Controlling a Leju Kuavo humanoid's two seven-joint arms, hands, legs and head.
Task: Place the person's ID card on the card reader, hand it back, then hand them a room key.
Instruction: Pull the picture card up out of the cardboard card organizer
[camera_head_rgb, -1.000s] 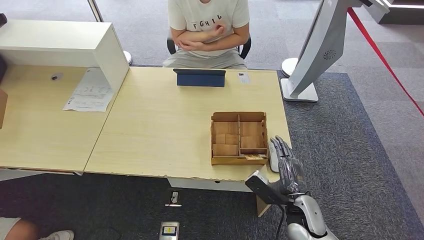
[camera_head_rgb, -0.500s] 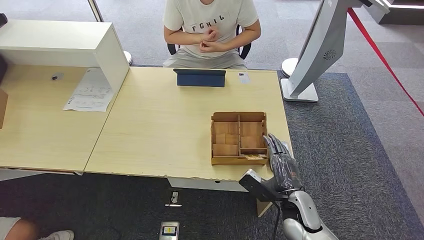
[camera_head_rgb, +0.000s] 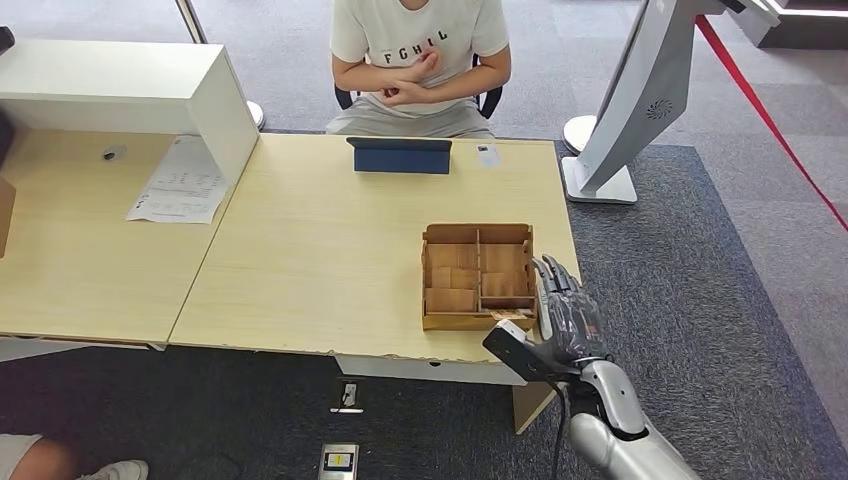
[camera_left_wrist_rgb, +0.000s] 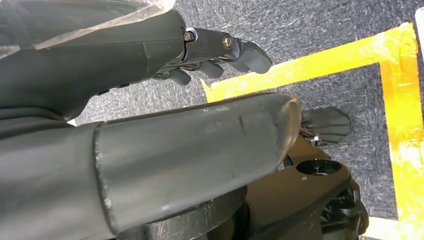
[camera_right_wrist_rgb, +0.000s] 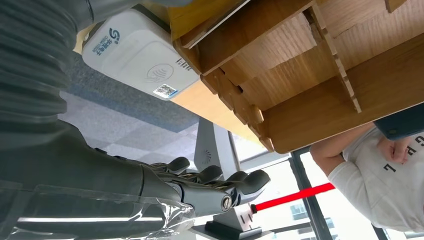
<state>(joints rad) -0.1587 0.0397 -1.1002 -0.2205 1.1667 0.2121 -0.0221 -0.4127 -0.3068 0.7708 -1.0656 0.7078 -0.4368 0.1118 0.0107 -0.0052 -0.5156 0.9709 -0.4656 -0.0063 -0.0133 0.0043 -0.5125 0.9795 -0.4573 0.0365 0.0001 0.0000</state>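
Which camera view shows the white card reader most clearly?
The right wrist view: the card reader shows its whole white face beside the wooden box. In the head view the right hand covers it. The left wrist view faces the floor.

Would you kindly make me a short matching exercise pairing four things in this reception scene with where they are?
Things:
1. tablet
2. wooden box
3. paper sheet
4. right hand

Places:
A. beside the white shelf
B. at the table's right edge, next to the box
C. on the table's far edge, in front of the person
D. on the table's near right part

Pairs: 1-C, 2-D, 3-A, 4-B
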